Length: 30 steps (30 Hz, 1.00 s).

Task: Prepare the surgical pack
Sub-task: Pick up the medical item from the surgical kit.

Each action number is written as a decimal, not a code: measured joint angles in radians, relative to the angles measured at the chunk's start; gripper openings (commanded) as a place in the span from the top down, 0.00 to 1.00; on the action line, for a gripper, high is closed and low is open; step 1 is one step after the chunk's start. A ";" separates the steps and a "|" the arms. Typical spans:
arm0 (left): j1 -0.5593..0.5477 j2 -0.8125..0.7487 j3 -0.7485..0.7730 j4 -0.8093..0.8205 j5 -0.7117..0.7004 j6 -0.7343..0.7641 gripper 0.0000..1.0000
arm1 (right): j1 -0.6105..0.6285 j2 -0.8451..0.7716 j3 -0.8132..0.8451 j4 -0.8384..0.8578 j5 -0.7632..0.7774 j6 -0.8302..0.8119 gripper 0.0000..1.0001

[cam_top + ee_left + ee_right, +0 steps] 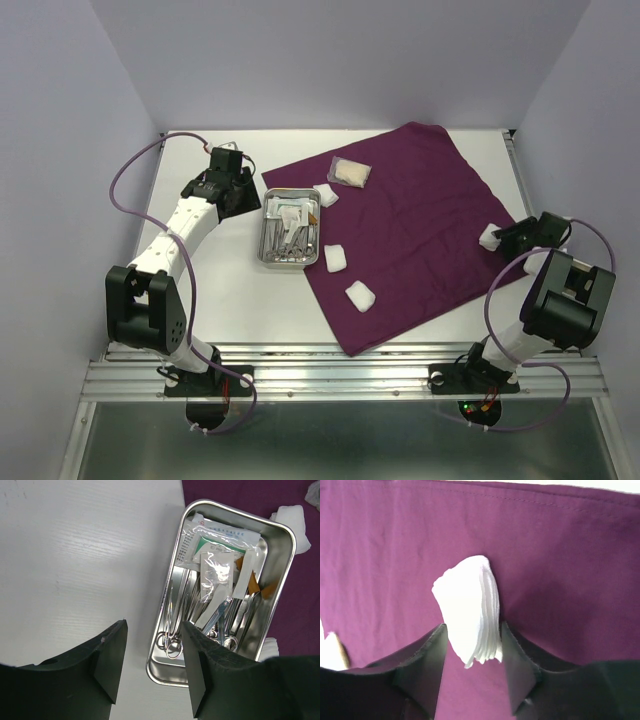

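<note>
Surgical pack pieces spread across the white bench [200,300], whose left half is bare from the far edge down to the rail at the near edge. Over the right half lies the dark-purple cloth [420,230], turned cornerwise: one corner reaches the far edge, one points at the near edge, and its right corner leaves only a thin strip of bench beside the wall. The left fingers [112,652] hover spread apart with nothing between them, over bare bench just beside the long left side of the tray [268,255]. That steel tray straddles the cloth's left edge, part on cloth, part on bench. The right fingers [427,655] sit at the cloth's right corner and are spread open around a gauze stack [470,615], not gripping it. A clear packet [351,172] lies on the cloth beyond the tray. Three gauze squares [360,295] lie along the tray's right side, apart from one another. Inside the tray, flat packets [215,545] cover the far end, and scissors and forceps [175,642] lie lengthwise beneath them, rings at the near end.
</note>
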 measured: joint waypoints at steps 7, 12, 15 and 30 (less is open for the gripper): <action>0.000 0.000 0.000 0.000 0.000 0.000 0.42 | 0.000 -0.026 -0.012 -0.018 0.044 0.002 0.27; 0.000 0.000 0.000 0.000 0.000 0.000 0.42 | 0.000 -0.030 -0.018 -0.030 0.050 0.002 0.27; 0.000 0.000 0.000 0.000 0.004 0.000 0.42 | 0.000 -0.029 -0.019 -0.028 0.039 0.002 0.31; 0.000 0.000 0.000 0.000 0.007 0.000 0.42 | 0.000 0.018 -0.025 0.014 -0.031 0.029 0.75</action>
